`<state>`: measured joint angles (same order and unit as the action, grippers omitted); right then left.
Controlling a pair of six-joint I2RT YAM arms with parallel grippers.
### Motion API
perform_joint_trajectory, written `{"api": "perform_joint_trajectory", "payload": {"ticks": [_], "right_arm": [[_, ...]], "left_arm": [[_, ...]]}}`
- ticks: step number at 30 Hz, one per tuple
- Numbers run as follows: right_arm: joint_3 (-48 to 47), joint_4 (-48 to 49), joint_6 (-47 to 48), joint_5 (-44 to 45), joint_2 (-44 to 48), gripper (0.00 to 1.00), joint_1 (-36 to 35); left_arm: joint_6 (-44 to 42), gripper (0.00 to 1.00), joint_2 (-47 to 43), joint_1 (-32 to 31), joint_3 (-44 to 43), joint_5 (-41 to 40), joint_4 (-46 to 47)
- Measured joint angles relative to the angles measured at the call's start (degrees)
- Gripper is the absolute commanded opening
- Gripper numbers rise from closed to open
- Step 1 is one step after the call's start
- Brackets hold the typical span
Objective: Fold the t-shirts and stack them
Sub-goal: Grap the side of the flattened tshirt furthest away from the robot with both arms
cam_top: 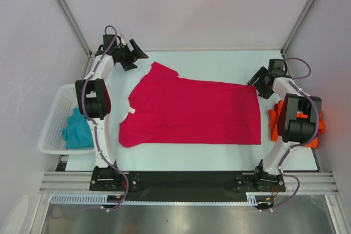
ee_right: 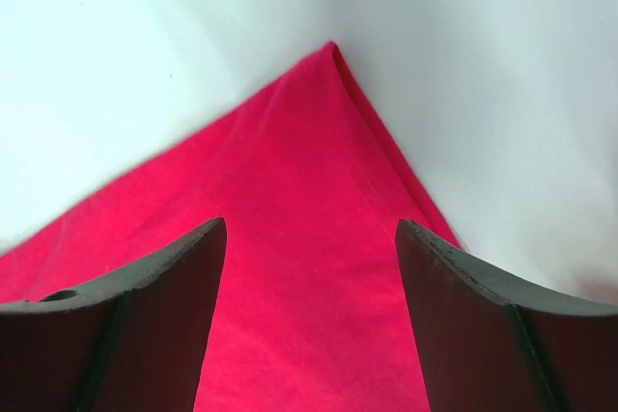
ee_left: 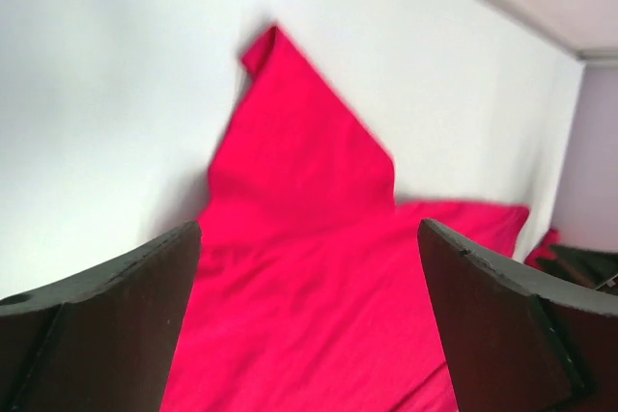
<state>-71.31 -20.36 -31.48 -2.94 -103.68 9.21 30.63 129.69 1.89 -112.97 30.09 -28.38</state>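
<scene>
The pink shirt (cam_top: 192, 110) lies spread flat mid-table, collar toward 9 o'clock, hem toward 3. My left gripper (cam_top: 134, 54) hangs wide and empty just off the far sleeve (ee_left: 290, 113) at 11 o'clock. My right gripper (cam_top: 256, 83), less wide and empty, hovers by the far hem corner (ee_right: 328, 55) at 2. I judge the first fold is about to begin: both must drop, pinch those far points and carry them toward 6. The orange shirt (cam_top: 272, 121) sits at 3, the teal shirt (cam_top: 77, 130) in the basket (cam_top: 52, 108) at 9

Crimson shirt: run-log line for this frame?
crimson shirt laid out | left end effector open, facing sleeve | right end effector open, facing hem corner | teal shirt in basket
</scene>
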Motion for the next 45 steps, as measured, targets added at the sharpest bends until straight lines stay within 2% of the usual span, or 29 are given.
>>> {"api": "perform_joint_trajectory", "payload": {"ticks": [5,11,23,25,26,29,30,32,33,34,37,41,45], "right_arm": [[-0.74,1.42,0.02,-0.17,-2.14,0.76,-0.04],[-3.41,1.44,0.04,0.0,-4.7,0.76,-0.02],[-7.76,0.85,0.26,1.18,-10.38,0.75,-0.02],[-8.57,0.42,0.28,1.22,-11.41,0.72,-0.02],[-9.2,0.17,0.28,1.25,-12.02,0.68,-0.02],[-10.88,0.09,0.46,0.87,-13.49,0.4,-0.02],[-11.23,0.11,0.48,0.48,-13.84,0.23,-0.02],[-11.87,0.11,0.81,-0.35,-14.6,0.12,0.0],[-12.41,0.09,0.37,-1.07,-15.19,0.0,0.02],[-12.92,0.09,0.37,-1.51,-15.82,0.0,0.02],[-14.43,-0.24,0.46,-2.86,-17.35,0.0,0.02],[-15.08,-0.26,0.59,-3.89,-17.86,0.0,0.13],[-15.06,-0.2,1.09,-4.22,-17.81,0.0,0.07]], "left_arm": [[4.48,1.0,8.13,0.09,-6.03,3.5,5.14],[8.87,0.99,14.19,-0.76,-6.69,6.4,10.62],[14.19,1.0,20.87,-2.71,-12.02,9.66,18.6],[15.13,0.98,22.69,-3.48,-14.4,10.1,19.58],[15.54,0.95,23.21,-3.74,-15.08,10.25,19.98],[16.92,0.84,25.22,-4.72,-17.55,10.82,21.03],[17.27,0.8,25.66,-4.98,-17.94,10.91,21.27],[17.81,0.56,26.08,-5.42,-18.1,11.13,21.57],[18.05,0.46,26.14,-5.53,-18.1,11.08,21.44],[18.08,0.28,26.27,-5.66,-18.1,11.08,21.11],[18.47,0.13,26.8,-5.81,-17.99,10.99,19.8],[17.94,0.03,26.71,-5.86,-16.92,11.06,18.18],[16.24,0.02,24.68,-5.9,-13.88,10.93,16.52]]}}
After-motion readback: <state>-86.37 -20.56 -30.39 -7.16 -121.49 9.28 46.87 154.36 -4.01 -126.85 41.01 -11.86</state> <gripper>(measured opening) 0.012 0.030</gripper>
